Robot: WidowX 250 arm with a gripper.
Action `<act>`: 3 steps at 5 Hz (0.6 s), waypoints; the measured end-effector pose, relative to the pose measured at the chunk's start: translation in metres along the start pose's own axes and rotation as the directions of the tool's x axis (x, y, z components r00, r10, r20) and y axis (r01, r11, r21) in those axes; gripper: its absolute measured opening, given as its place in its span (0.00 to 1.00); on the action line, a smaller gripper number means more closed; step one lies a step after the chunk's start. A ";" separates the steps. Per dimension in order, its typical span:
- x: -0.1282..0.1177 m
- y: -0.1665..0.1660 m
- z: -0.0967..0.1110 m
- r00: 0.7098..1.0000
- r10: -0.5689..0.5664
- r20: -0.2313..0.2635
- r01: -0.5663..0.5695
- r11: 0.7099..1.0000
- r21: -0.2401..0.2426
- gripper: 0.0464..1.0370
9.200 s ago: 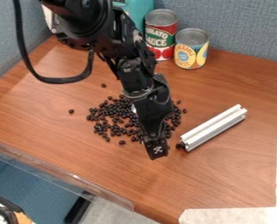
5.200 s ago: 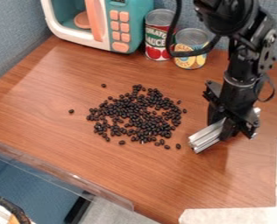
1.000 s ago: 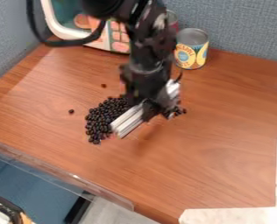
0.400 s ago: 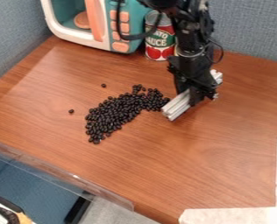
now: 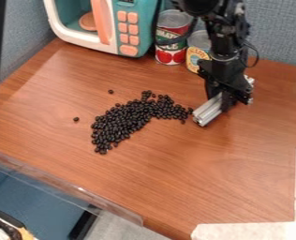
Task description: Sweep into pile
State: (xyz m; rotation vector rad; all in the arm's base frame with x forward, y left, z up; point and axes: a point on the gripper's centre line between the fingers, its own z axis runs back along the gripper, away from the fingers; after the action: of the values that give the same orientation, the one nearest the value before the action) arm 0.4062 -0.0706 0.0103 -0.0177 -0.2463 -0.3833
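Observation:
My gripper (image 5: 227,102) hangs to the right of the beans, shut on a silver metal bar (image 5: 208,111) around its middle. The bar lies slanted, its near end toward the lower left, close to the right end of the pile. The black beans (image 5: 122,123) form a curved band from the lower left up toward the bar. Two stray beans lie apart, one bean (image 5: 76,119) to the left and another bean (image 5: 110,92) above the pile.
Behind stand a teal toy microwave (image 5: 138,28), a tomato sauce can (image 5: 173,35) and a yellow can (image 5: 197,54). Pale tape (image 5: 250,230) marks the right and front of the table (image 5: 175,187). A clear edge strip (image 5: 69,187) runs along the lower left. A dark vertical bar crosses the far left.
The gripper, holding the bar, has moved right from over the beans. A few beans at the pile's right end have shifted rightward. A dark vertical bar has appeared at the left.

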 end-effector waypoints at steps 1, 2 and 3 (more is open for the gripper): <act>-0.012 -0.008 0.006 0.996 0.006 -0.094 -0.002 0.999 0.050 0.34; -0.006 -0.005 0.040 0.998 -0.001 -0.065 0.007 0.996 0.088 0.34; -0.004 -0.008 0.041 0.999 -0.018 -0.050 0.021 0.997 0.072 0.34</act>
State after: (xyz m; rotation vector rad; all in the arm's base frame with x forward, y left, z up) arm 0.3903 -0.0741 0.0490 0.0655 -0.2112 -0.3935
